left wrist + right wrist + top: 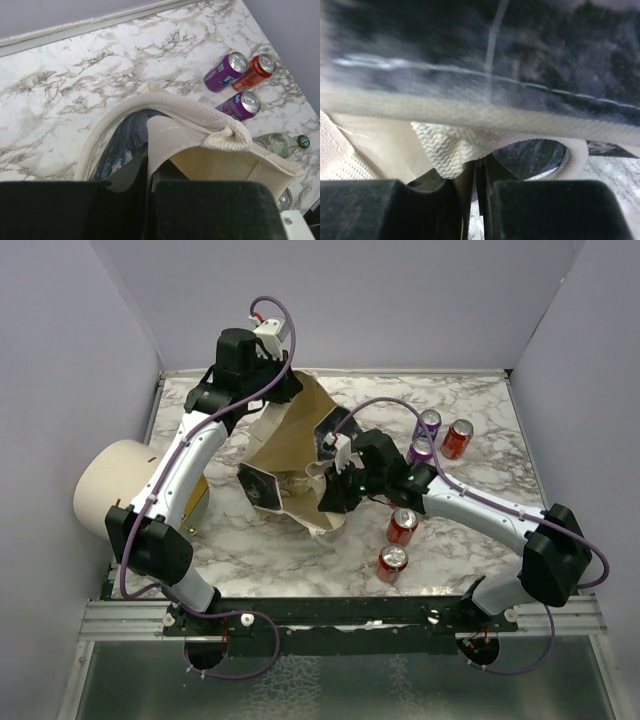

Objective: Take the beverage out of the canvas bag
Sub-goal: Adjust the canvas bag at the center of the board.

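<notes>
**Canvas bag (290,435) held from two sides**

The left gripper (149,167) is clamped on the cloth rim of the canvas bag. The right gripper (476,172) is closed on a woven handle (445,150). The bag lies mid-counter, nearer the far edge, and its inside can be seen from above.

Toward the right edge:
- two purple cans (430,423)
- three red cans (402,525)
- one glass bottle (277,142)

One cream cylinder (112,492) sits at the left edge. The counter (480,400) is white marble, enclosed by lilac-grey walls (400,300).

A cream cylinder (110,490) sits at the bench's left edge. A purple can (430,423), a second purple can (421,450) and a red can (457,438) cluster toward the far right corner. A nearer red can (402,525) and the nearest red can (392,562) sit toward the near edge.
</notes>
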Tool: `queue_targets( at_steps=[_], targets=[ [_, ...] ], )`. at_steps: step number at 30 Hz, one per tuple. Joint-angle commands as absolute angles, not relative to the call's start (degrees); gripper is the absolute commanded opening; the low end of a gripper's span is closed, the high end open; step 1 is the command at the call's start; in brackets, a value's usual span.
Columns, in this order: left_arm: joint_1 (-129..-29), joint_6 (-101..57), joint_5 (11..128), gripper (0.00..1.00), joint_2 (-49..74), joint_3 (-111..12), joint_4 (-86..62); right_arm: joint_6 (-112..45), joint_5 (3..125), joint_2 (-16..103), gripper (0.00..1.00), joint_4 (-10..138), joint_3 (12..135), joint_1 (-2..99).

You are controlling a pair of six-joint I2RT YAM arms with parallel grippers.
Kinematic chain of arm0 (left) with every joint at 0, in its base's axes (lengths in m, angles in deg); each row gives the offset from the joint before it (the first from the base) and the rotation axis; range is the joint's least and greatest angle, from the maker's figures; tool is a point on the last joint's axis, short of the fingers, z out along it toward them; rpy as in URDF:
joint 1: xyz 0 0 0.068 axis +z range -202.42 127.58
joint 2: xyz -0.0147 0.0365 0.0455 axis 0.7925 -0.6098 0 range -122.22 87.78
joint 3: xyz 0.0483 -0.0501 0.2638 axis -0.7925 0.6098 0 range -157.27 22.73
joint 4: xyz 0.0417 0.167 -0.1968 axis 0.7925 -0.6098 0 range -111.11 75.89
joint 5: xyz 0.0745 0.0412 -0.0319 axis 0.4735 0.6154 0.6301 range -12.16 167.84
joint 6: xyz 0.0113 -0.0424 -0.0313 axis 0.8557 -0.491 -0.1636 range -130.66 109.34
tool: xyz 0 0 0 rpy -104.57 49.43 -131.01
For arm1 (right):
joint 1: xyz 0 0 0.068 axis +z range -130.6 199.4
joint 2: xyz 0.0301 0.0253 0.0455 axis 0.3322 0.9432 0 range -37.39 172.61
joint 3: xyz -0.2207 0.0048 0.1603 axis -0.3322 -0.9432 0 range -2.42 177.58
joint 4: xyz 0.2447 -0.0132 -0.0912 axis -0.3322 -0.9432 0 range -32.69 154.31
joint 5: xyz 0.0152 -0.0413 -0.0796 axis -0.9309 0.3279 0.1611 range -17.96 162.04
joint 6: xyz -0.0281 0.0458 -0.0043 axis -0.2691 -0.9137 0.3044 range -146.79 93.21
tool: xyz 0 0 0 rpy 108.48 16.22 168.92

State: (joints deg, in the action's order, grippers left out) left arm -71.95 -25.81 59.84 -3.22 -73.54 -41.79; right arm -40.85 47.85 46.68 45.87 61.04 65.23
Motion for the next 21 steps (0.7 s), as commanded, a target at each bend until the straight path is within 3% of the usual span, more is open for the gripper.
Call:
queue_targets(
  at_steps=[1,12,21],
  targets=[
    [-72.1,-22.1,55.7,0.00,1.6,-74.1,-27.1,-41.1,46.0,46.6,0.15,52.3,56.3,65.7],
    [-73.5,-21.8,53.6,0.00,6.8,-64.5,-19.0,-46.5,48.1,44.9,0.36,52.2,51.6,65.7],
    [-74.6,-26.7,54.7,0.00,9.6,-58.7,-19.3,-36.8,55.9,33.6,0.74,43.1,52.8,65.7]
  ],
)
